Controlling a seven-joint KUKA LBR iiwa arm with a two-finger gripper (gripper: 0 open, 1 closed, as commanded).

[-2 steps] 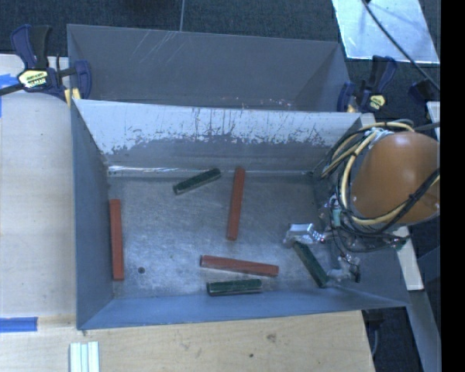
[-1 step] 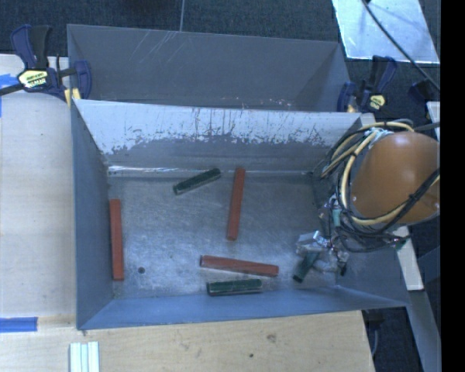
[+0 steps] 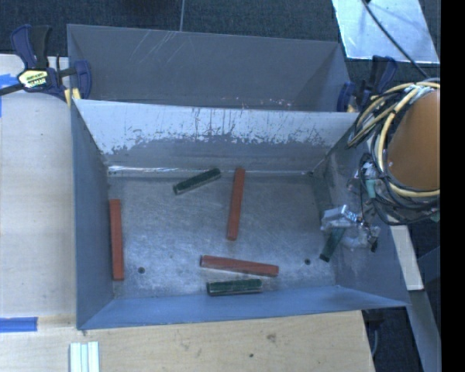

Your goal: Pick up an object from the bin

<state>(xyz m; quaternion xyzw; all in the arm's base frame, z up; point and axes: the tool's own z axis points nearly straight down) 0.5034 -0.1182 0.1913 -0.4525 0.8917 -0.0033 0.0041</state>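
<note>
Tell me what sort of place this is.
Probably a robotics lab's grasp-testing rig: a grey metal bin with sloped walls, loose reddish-brown sticks and dark green sticks on its floor, and a cabled robot arm at the right.

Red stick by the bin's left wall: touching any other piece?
No, the red stick lies alone along the left wall, with bare bin floor between it and everything else.
</note>
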